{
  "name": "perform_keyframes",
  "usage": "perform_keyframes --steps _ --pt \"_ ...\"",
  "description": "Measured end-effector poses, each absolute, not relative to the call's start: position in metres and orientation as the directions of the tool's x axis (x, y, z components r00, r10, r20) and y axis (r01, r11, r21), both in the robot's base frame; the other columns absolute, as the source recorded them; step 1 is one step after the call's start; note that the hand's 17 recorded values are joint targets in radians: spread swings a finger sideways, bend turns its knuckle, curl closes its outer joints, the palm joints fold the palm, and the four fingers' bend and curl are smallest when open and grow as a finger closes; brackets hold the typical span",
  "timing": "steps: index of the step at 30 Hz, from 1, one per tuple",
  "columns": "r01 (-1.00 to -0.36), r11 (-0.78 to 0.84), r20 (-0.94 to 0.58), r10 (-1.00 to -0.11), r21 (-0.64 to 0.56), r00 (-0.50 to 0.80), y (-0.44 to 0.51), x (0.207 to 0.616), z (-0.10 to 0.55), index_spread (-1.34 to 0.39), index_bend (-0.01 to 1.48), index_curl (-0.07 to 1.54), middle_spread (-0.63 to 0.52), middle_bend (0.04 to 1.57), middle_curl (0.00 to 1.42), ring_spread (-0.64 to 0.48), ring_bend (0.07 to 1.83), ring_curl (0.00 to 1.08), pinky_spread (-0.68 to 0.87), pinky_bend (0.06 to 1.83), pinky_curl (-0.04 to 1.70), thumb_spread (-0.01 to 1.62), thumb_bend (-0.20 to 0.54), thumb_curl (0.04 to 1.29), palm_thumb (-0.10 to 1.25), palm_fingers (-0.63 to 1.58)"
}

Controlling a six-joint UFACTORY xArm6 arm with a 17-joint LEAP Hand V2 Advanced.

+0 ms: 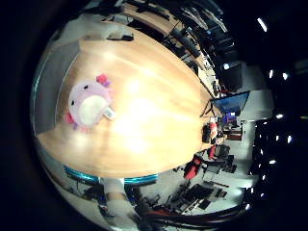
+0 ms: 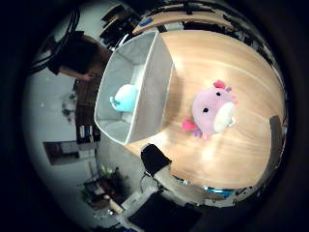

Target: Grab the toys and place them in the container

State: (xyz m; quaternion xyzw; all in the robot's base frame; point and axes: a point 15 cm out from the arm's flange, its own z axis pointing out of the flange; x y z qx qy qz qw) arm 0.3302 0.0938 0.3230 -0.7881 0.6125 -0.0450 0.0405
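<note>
A pink plush toy [image 2: 214, 108] with a white belly lies on the wooden table [image 2: 227, 58], a short way from a grey rectangular container [image 2: 145, 72]. A light blue toy [image 2: 124, 97] lies inside the container. The little finger side palm view shows the pink toy [image 1: 89, 101] on the table [image 1: 164, 115], small in the picture. My hand is high above the table, over the toy and the container.
The container stands at one end of the table, by its edge. A person in black clothes is beside the table near the container. Desks, chairs and a monitor [image 1: 231, 101] fill the room beyond the table's far end.
</note>
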Motion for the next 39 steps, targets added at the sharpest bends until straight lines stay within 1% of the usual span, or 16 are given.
perform_keyframes --steps 3,9,16,22,32,39 --pt "-0.96 -0.249 0.021 -0.968 -0.126 0.249 0.095 0.333 0.31 -0.45 0.16 0.28 -0.09 0.31 0.37 -0.03 0.76 0.22 0.41 1.24 0.0 0.92 -0.031 0.29 0.19 0.25" --pt "-0.962 -0.255 0.024 -0.967 -0.096 0.254 0.096 0.339 0.282 -0.45 0.16 0.28 -0.1 0.32 0.37 -0.04 0.77 0.22 0.4 1.24 0.0 0.92 -0.031 0.29 0.19 0.24" --pt "-0.961 -0.261 0.036 -0.965 -0.088 0.259 0.096 0.35 0.257 -0.44 0.16 0.29 -0.12 0.31 0.37 -0.05 0.78 0.22 0.39 1.24 0.0 0.92 -0.031 0.29 0.19 0.23" --pt "-0.97 -0.238 0.037 -0.971 -0.047 0.236 0.088 0.356 0.235 -0.44 0.16 0.29 -0.13 0.32 0.37 -0.05 0.77 0.22 0.38 1.24 0.0 0.92 -0.031 0.29 0.19 0.23" --pt "-0.979 -0.203 0.052 -0.978 -0.012 0.202 0.069 0.37 0.204 -0.44 0.17 0.29 -0.12 0.32 0.37 -0.05 0.76 0.22 0.38 1.24 0.0 0.92 -0.031 0.29 0.19 0.21" --pt "-0.98 -0.194 0.054 -0.979 0.03 0.196 0.064 0.369 0.185 -0.44 0.16 0.29 -0.11 0.31 0.37 -0.06 0.78 0.22 0.35 1.24 0.0 0.92 -0.03 0.29 0.19 0.23"
